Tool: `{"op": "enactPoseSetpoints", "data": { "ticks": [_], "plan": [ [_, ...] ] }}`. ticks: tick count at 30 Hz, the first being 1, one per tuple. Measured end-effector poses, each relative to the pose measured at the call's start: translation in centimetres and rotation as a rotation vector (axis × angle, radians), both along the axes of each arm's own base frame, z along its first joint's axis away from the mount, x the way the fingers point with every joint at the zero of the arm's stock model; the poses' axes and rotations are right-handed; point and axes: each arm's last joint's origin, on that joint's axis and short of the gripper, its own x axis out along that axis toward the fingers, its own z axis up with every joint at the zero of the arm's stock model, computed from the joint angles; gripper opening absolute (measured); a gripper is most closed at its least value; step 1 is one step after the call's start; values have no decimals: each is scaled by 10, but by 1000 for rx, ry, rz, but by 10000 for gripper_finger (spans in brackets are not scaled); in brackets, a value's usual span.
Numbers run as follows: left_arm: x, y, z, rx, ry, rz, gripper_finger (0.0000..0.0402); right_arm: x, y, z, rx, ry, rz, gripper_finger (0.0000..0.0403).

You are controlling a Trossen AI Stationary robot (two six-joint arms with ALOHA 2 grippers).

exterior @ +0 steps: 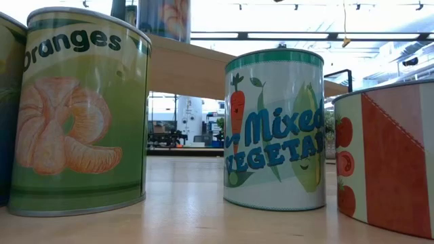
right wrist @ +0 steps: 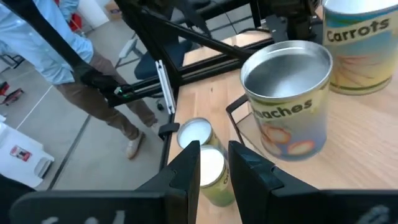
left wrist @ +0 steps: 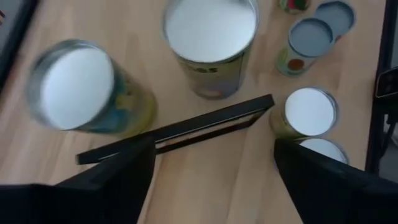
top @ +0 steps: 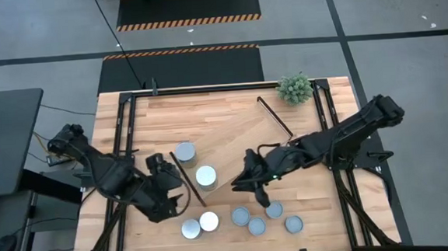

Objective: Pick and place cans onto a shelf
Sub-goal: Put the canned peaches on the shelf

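The shelf [top: 236, 136], a light-wood plank with a black bar [top: 187, 178] at its end, lies slantwise across the table. Two cans [top: 185, 151] [top: 206, 176] stand on its left end. Several more cans stand on the table near the front edge: white-topped ones [top: 209, 220] and blue-grey-topped ones [top: 257, 226]. My left gripper [top: 171, 192] [left wrist: 211, 180] is open and empty beside the shelf's left bar [left wrist: 186, 127]. My right gripper [top: 261, 190] [right wrist: 214, 168] is empty above the blue-grey cans, its fingers apart by a narrow gap.
A small green plant [top: 295, 88] stands at the table's far right. In the low view, an Oranges can [exterior: 78, 108], a Mixed Vegetables can [exterior: 274, 129] and a tomato can [exterior: 386, 156] stand close by. A person [right wrist: 68, 68] stands beyond the table's front edge.
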Motion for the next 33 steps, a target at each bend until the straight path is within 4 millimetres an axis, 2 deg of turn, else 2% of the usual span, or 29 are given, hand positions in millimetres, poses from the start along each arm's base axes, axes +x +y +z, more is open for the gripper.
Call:
{"op": "enactPoseSetpoints", "data": {
  "ticks": [9,17,26,33],
  "plan": [
    [-20,10,-15,11,5,17,256,24,-2,-32,-12,72,-3,90],
    [-34,22,-20,-36,-78,60,215,45,-9,-53,-41,61,-6,90],
    [-39,26,-36,-143,-169,123,186,69,-24,-67,1,-35,-27,90],
    [-38,25,-39,-155,-167,120,181,66,-26,-62,21,-23,-9,90]
  ]
}}
